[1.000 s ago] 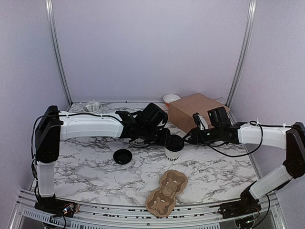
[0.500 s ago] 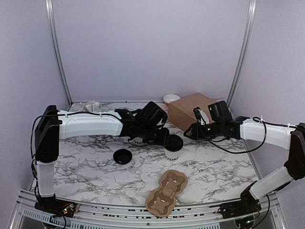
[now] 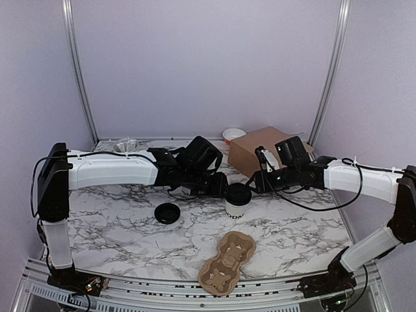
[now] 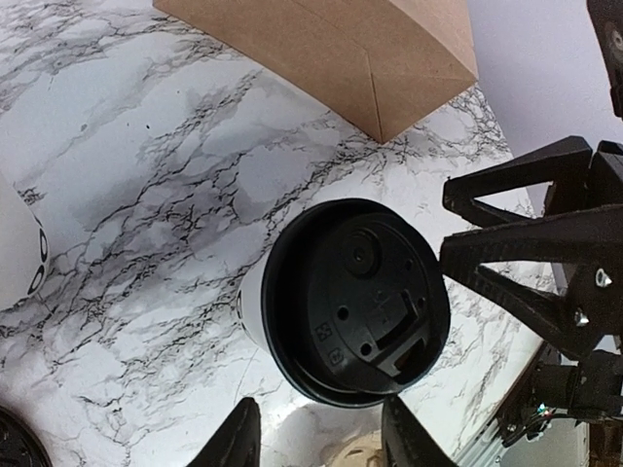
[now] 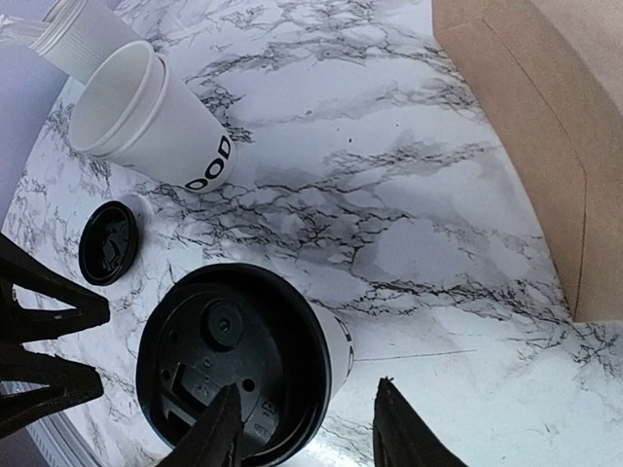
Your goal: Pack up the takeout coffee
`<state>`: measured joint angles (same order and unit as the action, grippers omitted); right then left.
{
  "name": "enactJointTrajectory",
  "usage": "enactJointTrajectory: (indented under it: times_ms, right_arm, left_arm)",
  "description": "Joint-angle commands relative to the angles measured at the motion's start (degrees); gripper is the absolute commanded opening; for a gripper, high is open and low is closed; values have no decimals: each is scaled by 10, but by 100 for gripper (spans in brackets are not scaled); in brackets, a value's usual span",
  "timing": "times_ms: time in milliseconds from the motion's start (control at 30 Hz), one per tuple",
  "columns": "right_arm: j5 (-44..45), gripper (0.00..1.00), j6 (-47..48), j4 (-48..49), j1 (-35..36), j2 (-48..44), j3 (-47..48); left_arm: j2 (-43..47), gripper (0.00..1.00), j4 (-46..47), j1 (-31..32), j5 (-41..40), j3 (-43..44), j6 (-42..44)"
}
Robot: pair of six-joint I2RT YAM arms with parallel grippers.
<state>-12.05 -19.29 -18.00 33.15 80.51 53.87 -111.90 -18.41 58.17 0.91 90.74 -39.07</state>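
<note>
Subject: coffee cup [image 3: 237, 203], upright mid-table, black lid [image 4: 355, 302] on top. Cannot tell whether the lid is pressed fully home.

The left gripper [image 4: 319, 416] hangs over it from the left, fingers spread, nothing between them. The right gripper [image 5: 308, 389] faces it from the right, likewise spread and empty; in its own view one finger crosses the lid's rim. Contact with the cup cannot be confirmed for either.

Judgement: the two bracket the cup so that one can steady it or seat the lid while the other takes it for packing.

Surroundings:
- A second cup [image 5: 161, 126], no lid, stands behind-left beneath the left arm.
- A loose lid [image 3: 168, 212] lies to the left on the marble table [image 3: 117, 247].
- The brown box [image 3: 266, 153] sits just behind-right, its corner near the cup.
- The pulp carrier [image 3: 227, 263] lies at the near edge, well apart, with open marble between.

Judgement: the clearest path runs toward the carrier. The two sets of fingertips face each other across the lid.
</note>
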Motion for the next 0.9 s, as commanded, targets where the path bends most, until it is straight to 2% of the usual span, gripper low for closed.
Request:
enactJointTrajectory:
  times_ms: [0, 333, 867]
  right_arm:
    - [21, 43, 11, -9, 13, 0, 20]
    - [24, 43, 14, -9, 23, 16, 16]
    - [21, 42, 5, 0, 31, 18, -1]
  left_arm:
    - [18, 42, 22, -3, 20, -34, -32]
    - [8, 41, 63, -3, 46, -51, -57]
    - [-33, 40, 65, -6, 42, -43, -67]
